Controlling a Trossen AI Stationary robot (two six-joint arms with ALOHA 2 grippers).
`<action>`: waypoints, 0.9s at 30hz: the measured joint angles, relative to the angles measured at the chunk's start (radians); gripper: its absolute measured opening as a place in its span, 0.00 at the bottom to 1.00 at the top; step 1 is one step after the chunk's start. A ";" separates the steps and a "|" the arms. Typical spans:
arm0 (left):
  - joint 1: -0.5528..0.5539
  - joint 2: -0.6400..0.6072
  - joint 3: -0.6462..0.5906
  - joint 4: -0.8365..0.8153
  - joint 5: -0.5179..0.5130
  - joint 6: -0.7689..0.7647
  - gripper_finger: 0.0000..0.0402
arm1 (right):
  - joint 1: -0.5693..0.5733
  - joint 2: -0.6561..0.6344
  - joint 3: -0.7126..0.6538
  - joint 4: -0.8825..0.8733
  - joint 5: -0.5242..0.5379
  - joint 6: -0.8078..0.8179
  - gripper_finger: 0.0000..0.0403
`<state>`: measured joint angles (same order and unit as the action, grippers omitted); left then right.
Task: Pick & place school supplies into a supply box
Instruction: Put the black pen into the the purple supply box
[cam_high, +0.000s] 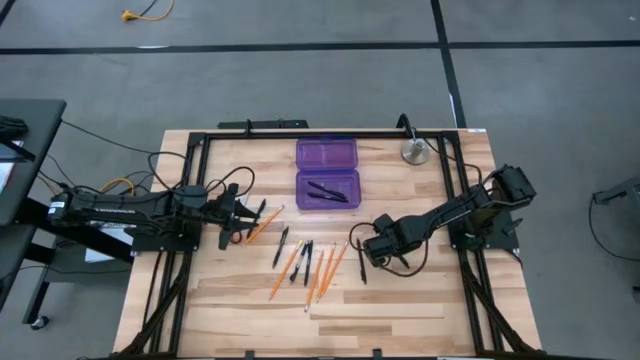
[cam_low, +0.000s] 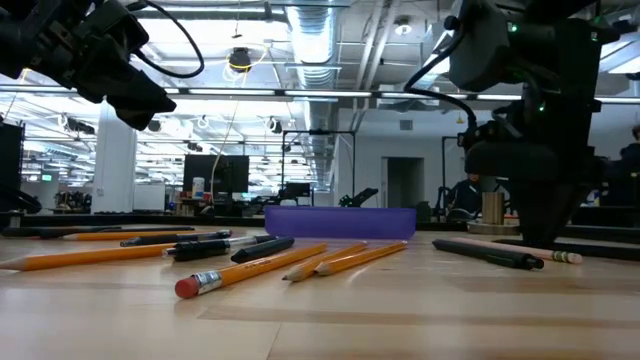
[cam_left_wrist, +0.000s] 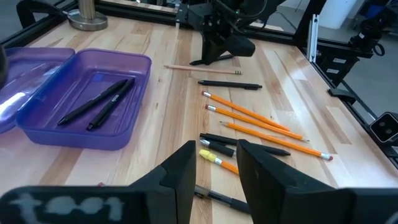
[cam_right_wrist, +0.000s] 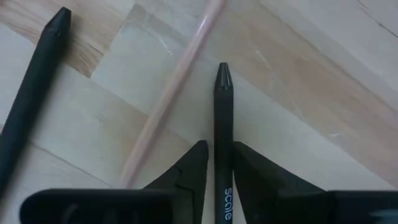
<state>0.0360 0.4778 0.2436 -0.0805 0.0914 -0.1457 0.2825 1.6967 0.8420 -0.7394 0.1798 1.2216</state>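
The left gripper (cam_high: 243, 215) is raised over the left side of the table (cam_high: 400, 300). Its two fingers (cam_left_wrist: 180, 177) stand a little apart, and nothing is between them. Below it lie an orange pencil (cam_high: 264, 223) and a small bit of red that could be the scissors, but it is too small to tell.

In the middle of the table lies a bunch of orange pencils (cam_high: 322, 277) and black pens (cam_high: 307, 262), close together and pointing about the same way.

Farther back is the purple supply box (cam_high: 327, 188). It lies open, with its two halves side by side. Two black pens (cam_left_wrist: 99, 103) lie in the nearer half.

To the right of the box stands a round silver thing (cam_high: 415, 151), near the far edge.

The right gripper (cam_high: 362, 250) is down at the table, to the right of the pencil bunch. Its fingers (cam_right_wrist: 193, 171) are narrow and are closing on a black pen (cam_right_wrist: 222, 134). The pen lies flat against the wood. A pale pencil (cam_right_wrist: 171, 93) lies just beside it.
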 joint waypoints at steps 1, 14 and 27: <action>0.000 0.000 0.000 0.000 0.000 0.001 0.26 | 0.000 -0.009 -0.002 -0.002 0.003 0.009 0.15; 0.000 0.000 0.000 -0.006 -0.001 0.001 0.26 | -0.004 -0.038 -0.006 -0.036 0.060 0.035 0.04; 0.000 0.000 0.000 -0.006 -0.002 0.002 0.26 | -0.004 -0.047 -0.005 -0.041 0.086 0.028 0.01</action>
<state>0.0360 0.4778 0.2436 -0.0860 0.0898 -0.1440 0.2787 1.6500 0.8369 -0.7804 0.2657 1.2495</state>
